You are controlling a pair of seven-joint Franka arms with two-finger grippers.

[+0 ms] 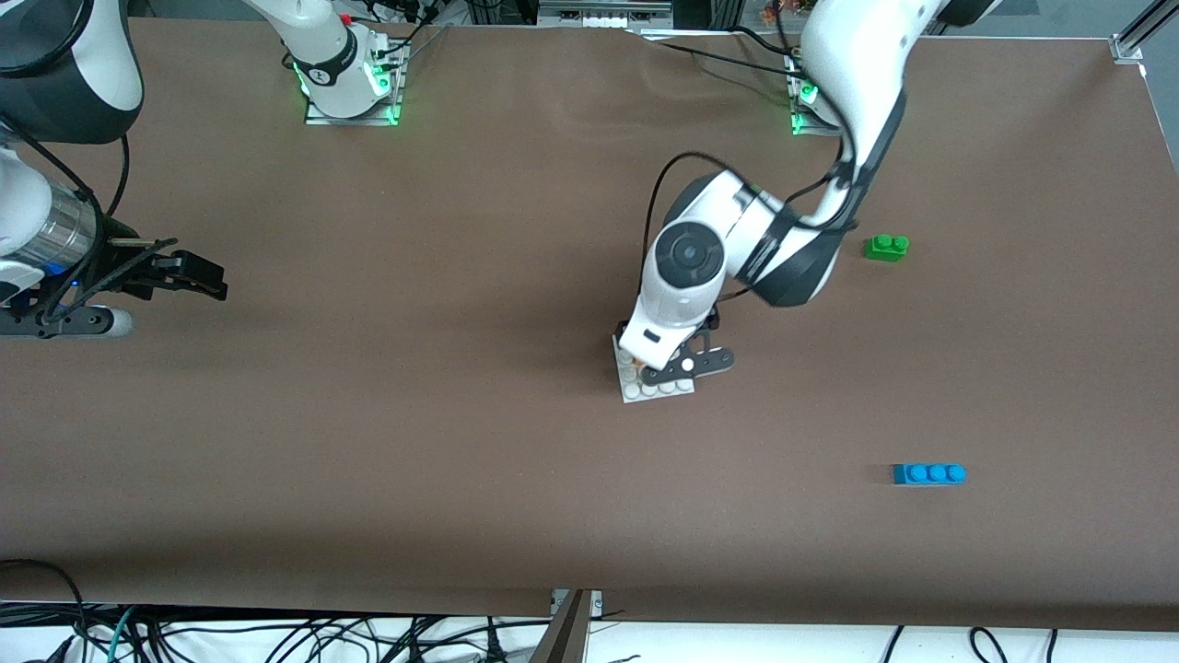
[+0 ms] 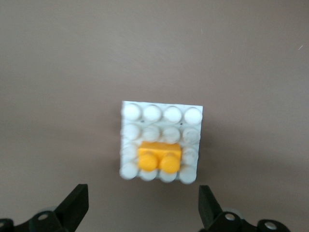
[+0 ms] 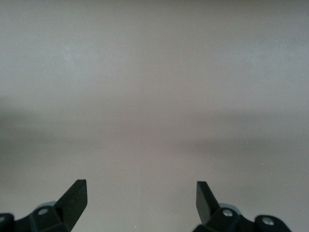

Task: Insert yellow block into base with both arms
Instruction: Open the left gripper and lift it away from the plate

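Note:
The yellow block (image 2: 159, 156) sits on the white studded base (image 2: 161, 113), in the stud row second from one edge. My left gripper (image 2: 143, 195) hangs open well above them, its fingers apart on either side and touching neither. In the front view the base (image 1: 656, 390) lies mid-table, and the left arm's hand covers most of it and hides the yellow block. The left gripper (image 1: 665, 366) is over the base. My right gripper (image 1: 198, 276) waits open and empty over bare table at the right arm's end. The right wrist view shows the same gripper (image 3: 141, 191) over brown table only.
A green two-stud brick (image 1: 886, 247) lies toward the left arm's end, farther from the front camera than the base. A blue three-stud brick (image 1: 928, 473) lies nearer to the camera at that same end. Cables hang along the table's front edge.

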